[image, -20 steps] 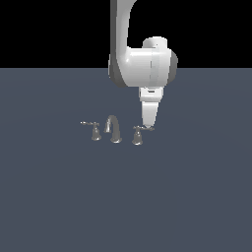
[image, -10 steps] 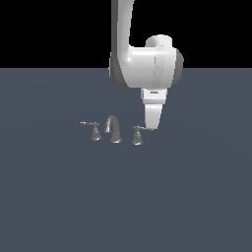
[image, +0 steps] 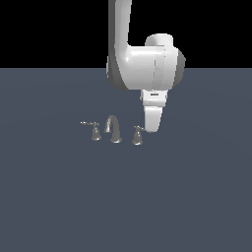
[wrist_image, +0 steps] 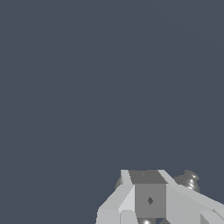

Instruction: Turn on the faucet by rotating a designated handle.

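Simulated scene on a flat slate-grey floor (image: 197, 206), seen from an exterior camera and a wrist camera. A large white Panda arm (image: 145, 69) reaching down from above, dwarfing a tiny shiny metal faucet (image: 113, 129) set of three pieces in a row.

Gripper (image: 152, 127) lowered nearly to floor level, pointing downward. Fingertips merged into one pale wedge in the exterior view; impossible to tell whether parted or closed, or whether anything is gripped. In the wrist view, only the pale grey blocky fingers (wrist_image: 127, 197) visible, with a rounded metal base (wrist_image: 188, 180) peeking out just beside and behind them.

Target handle (image: 138, 135) immediately beside the gripper, on the side toward the rest of the set, its lever tip touching or almost touching the gripper; contact not clear. Arched spout (image: 112, 128) next beyond that handle. Smaller thin-levered handle (image: 93, 130) farthest from the gripper, well apart.

Likely step in hand: pressing against the lever to swing it around its cone base. To do well: keep contact near the blunt outer tip for leverage, push sideways along an arc rather than straight, hold height level with the lever so as not to slip over or under, and stay clear of the spout.
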Controlling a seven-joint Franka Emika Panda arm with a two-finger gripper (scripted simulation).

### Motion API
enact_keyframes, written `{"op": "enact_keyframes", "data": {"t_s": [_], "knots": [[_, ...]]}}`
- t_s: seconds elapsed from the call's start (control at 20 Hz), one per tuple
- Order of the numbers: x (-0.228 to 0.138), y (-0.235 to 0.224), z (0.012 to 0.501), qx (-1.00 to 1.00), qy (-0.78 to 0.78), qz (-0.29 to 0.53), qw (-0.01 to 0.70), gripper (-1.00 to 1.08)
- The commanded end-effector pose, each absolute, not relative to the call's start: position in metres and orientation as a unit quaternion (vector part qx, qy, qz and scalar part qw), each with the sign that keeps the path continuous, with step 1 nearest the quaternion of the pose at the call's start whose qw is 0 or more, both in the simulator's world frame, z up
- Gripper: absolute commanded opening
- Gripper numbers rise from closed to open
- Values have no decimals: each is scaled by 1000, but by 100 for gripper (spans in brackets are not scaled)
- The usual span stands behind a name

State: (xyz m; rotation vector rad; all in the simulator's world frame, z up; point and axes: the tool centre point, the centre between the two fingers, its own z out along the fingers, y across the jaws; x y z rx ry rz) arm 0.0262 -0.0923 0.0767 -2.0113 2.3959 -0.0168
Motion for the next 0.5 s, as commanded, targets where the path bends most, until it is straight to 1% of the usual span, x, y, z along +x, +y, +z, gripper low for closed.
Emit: {"op": "enact_keyframes", "data": {"t_s": [0.0, 0.45], "knots": [[14, -89, 77, -643, 766, -1, 2, -100], [-12, -81, 77, -641, 768, 0, 0, -100]]}}
